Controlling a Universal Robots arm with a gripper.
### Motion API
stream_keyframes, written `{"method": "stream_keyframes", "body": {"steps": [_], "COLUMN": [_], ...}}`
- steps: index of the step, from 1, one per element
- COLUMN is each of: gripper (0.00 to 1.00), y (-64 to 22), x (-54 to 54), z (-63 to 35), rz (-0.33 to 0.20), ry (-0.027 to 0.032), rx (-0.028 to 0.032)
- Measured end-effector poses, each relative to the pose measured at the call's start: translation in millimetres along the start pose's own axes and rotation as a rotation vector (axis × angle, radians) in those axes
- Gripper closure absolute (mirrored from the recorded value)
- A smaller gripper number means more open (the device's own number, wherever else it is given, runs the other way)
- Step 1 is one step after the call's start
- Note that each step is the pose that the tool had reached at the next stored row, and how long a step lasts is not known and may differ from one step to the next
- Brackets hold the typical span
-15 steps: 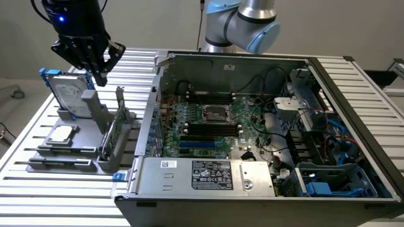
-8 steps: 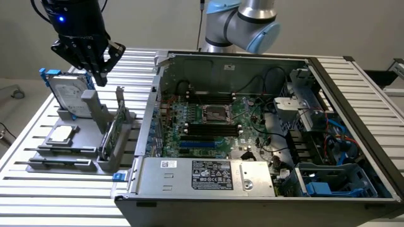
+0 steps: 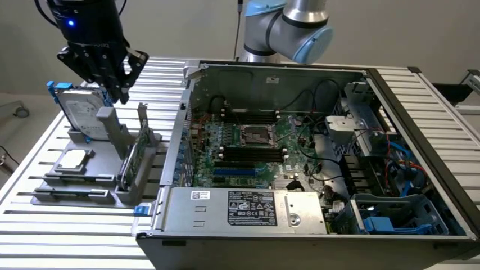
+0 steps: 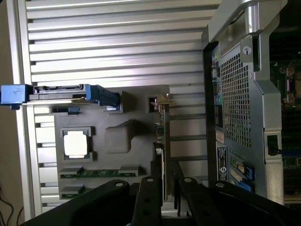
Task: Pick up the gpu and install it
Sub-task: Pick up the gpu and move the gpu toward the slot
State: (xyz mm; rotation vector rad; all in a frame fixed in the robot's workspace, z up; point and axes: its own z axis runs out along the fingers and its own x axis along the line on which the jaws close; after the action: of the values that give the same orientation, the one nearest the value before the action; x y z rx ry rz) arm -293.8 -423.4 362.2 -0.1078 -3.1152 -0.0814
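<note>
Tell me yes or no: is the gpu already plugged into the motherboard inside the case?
No. The gpu stands on edge in the grey holder outside the computer case, at the exterior view's left.

One gripper (image 3: 118, 97). Beneath it, one grey holder (image 3: 82, 185) carries one gpu (image 3: 131, 160), one hard drive (image 3: 78, 109), one square chip (image 3: 73, 160) and two memory sticks (five parts in all). Beside the gripper, one open computer case (image 4: 235, 103).
</note>
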Motion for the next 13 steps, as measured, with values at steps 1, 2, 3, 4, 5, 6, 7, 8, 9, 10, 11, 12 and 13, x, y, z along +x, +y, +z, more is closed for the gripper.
{"method": "stream_keyframes", "body": {"steps": [1,2,3,4,5,6,7,8,9,10,11,12,13], "gripper": [0.70,0.70,0.64,0.64,0.58,0.58,0.58,0.58,0.58,0.58,0.58,0.58,0.58], "y": [-1.1,-2.6,-4.4,-6.3,-8.2,-10.3,-12.5,-14.4,-16.0,-17.6,-19.2,-20.7,-22.2], "x": [0.6,0.9,1.0,0.9,0.8,0.6,0.4,0.3,0.1,0.0,-0.1,-0.2,-0.3], "z": [0.5,1.1,2.1,3.7,5.4,7.0,8.7,10.4,12.3,14.1,15.8,17.4,19.1], "rz": [0.000,-0.001,-0.001,-0.001,-0.001,-0.001,-0.002,-0.002,-0.002,-0.003,-0.003,-0.004,-0.004], "ry": [0.0000,0.0000,0.0000,0.0002,0.0005,0.0009,0.0012,0.0013,0.0011,0.0012,0.0013,0.0014,0.0015], "rx": [-0.0001,-0.0001,-0.0001,0.0000,0.0000,0.0002,0.0002,0.0001,-0.0001,-0.0001,0.0000,0.0001,0.0001]}}
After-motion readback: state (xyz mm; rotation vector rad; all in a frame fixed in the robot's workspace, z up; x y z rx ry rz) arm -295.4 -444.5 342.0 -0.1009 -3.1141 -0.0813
